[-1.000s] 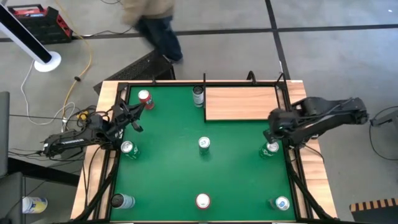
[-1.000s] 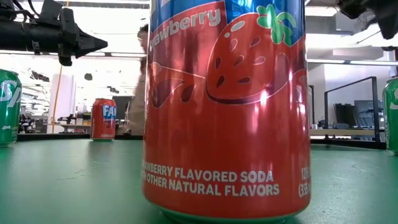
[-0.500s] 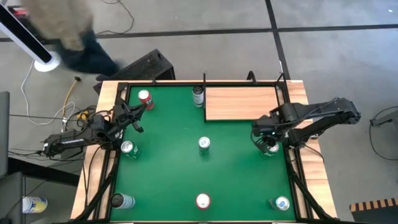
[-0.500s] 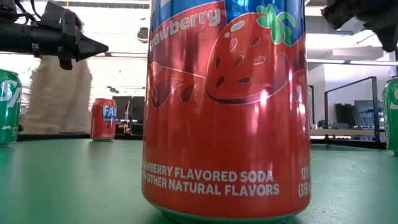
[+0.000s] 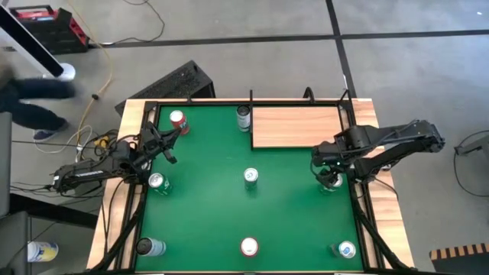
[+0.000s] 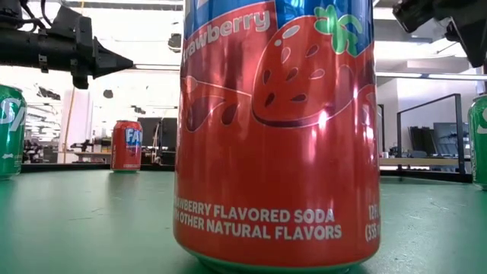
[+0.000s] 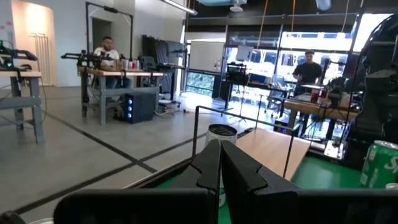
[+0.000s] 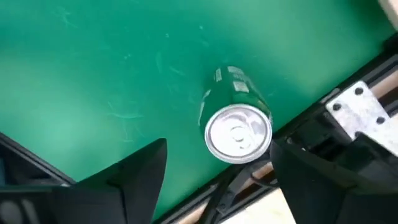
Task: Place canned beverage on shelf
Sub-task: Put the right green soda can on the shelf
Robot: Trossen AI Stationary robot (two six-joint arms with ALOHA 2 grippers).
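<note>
The left tool [image 5: 170, 140] waits closed and empty at the worktop [image 5: 206, 206] edge. The right tool [image 5: 327, 169] hangs spread wide above the green can [image 8: 237, 127], positioned to straddle it. The shelf [image 5: 296, 127] lies just beyond, with a dark can [image 5: 244, 118] beside it.

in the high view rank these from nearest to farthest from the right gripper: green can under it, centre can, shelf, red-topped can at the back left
1. The green can, by the right rim, directly under the open right gripper.
2. The shelf, the wooden panel at the back right.
3. The centre can, mid-table.
4. The red-topped can, back left corner, near the left gripper.
</note>
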